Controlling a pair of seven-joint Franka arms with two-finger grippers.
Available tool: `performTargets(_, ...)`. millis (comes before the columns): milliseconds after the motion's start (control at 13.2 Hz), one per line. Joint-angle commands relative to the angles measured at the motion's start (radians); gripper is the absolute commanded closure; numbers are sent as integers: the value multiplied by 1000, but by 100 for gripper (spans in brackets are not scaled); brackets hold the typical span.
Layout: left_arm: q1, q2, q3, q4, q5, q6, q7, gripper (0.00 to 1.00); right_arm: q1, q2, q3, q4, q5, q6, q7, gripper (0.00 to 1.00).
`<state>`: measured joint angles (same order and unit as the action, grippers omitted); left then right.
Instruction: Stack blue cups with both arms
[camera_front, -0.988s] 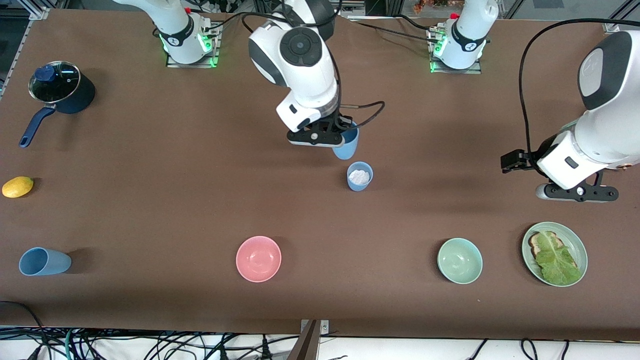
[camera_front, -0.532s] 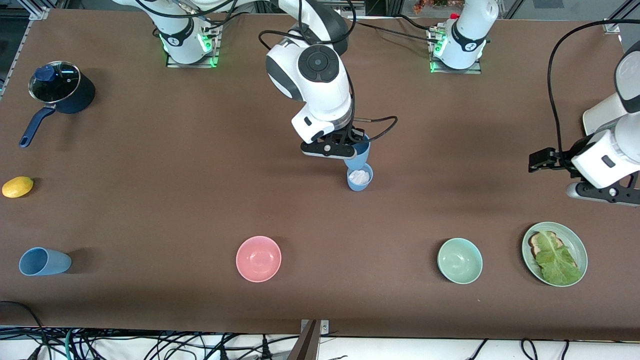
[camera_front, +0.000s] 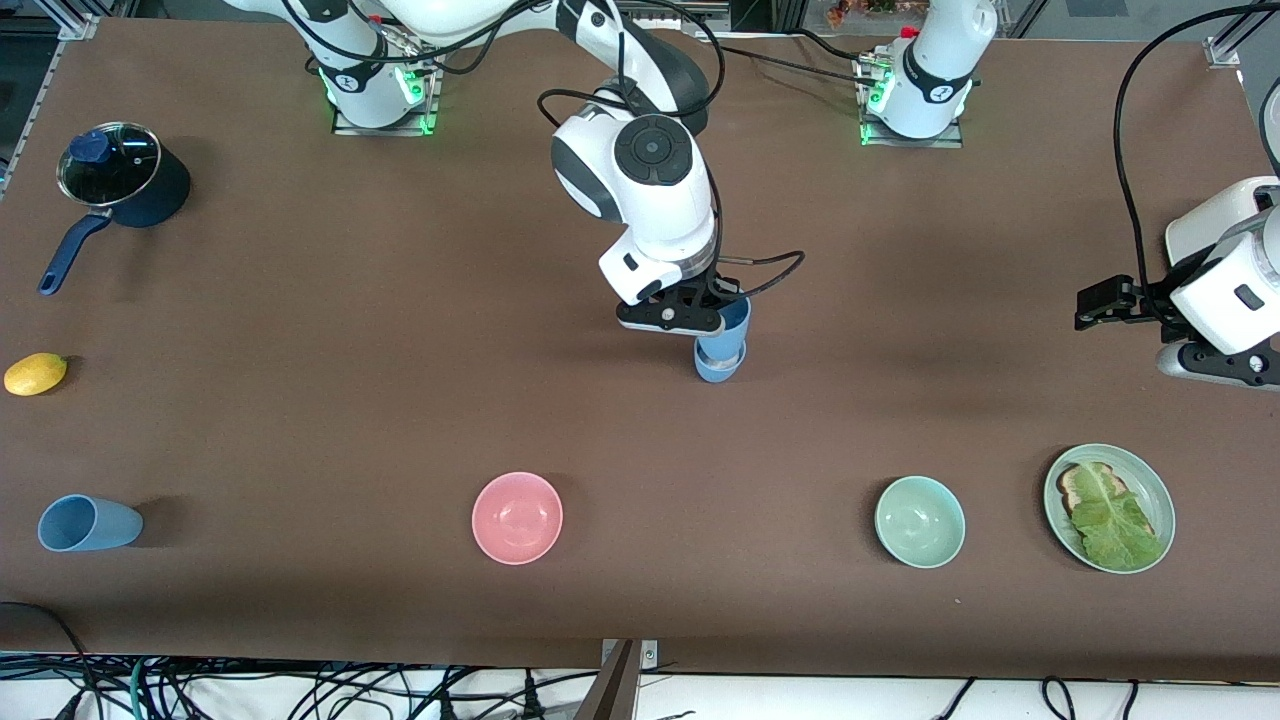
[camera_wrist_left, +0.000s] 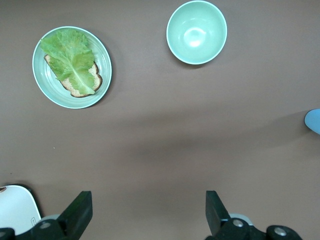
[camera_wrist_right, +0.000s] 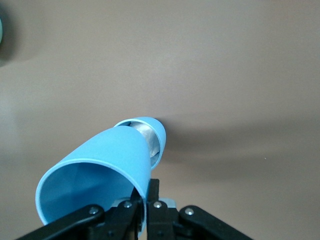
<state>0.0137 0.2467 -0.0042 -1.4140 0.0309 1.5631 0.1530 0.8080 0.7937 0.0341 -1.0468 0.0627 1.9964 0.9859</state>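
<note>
My right gripper (camera_front: 718, 312) is shut on the rim of a light-blue cup (camera_front: 730, 332), tilted, with its base going into a second blue cup (camera_front: 714, 369) that stands mid-table. In the right wrist view the fingers (camera_wrist_right: 148, 194) pinch the held cup's wall (camera_wrist_right: 100, 170), and the standing cup (camera_wrist_right: 158, 134) shows something white inside. A third blue cup (camera_front: 88, 523) lies on its side near the front camera at the right arm's end. My left gripper (camera_front: 1222, 368) is open and empty (camera_wrist_left: 147, 202), held over bare table at the left arm's end.
A dark-blue lidded pot (camera_front: 125, 180) and a lemon (camera_front: 35, 373) sit at the right arm's end. A pink bowl (camera_front: 517, 517), a green bowl (camera_front: 919, 521) and a plate (camera_front: 1163, 500) with toast and lettuce lie along the side nearest the front camera.
My right gripper has carried its cup down and over the standing cup, whose white contents are now covered. My left arm has drawn back toward its end of the table.
</note>
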Motion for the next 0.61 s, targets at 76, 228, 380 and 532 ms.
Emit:
performTargets(76,9,-35,-13,-2,0,-47,19,0,16,32,-26,51,12,15,14,100)
performTargets(228,8,-59,-17,-2,-2,-58,16,0,16,32,-33,51,12,19,11,100)
performTargets(380,3,-89,-20,-2,-3,-72,17,0,16,39,-33,51,12,28,13,100)
performTargets(532,-4,-121,-22,-5,-28,-72,14,0,19,45,-31,51,11,35,17,100)
